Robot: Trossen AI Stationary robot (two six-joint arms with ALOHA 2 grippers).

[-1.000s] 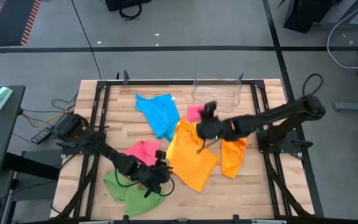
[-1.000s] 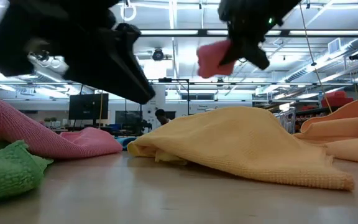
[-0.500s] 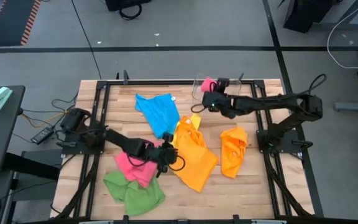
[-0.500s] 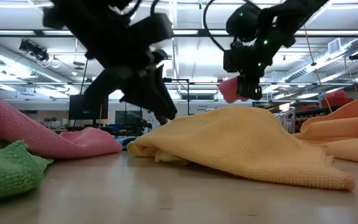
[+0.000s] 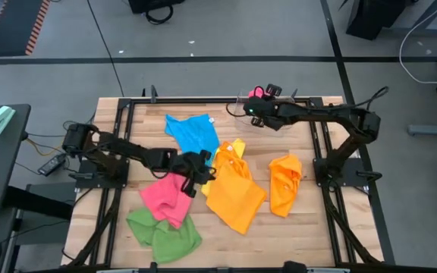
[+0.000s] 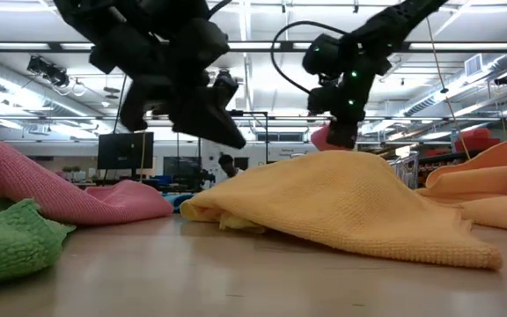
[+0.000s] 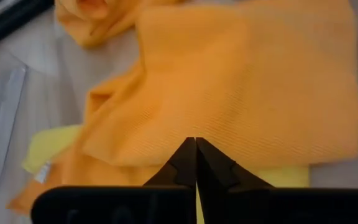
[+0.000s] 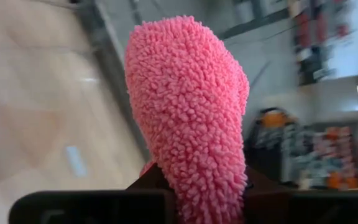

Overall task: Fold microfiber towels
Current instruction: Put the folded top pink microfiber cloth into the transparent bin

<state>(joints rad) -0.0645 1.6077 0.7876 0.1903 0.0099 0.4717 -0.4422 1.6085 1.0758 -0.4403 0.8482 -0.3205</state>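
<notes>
While the left fingers (image 7: pixel 196 163) sit shut and empty, the right fingers (image 8: pixel 194 186) pinch a half-hidden pink towel (image 8: pixel 188 106).

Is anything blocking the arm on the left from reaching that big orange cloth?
Nothing visible does. The left gripper is shut, with its tips right at the edge of the orange towel, which lies on top of the pile beside the pink towel.

I see no readable text, label, brand, number or sign anywhere on my four camera feeds right now.
</notes>
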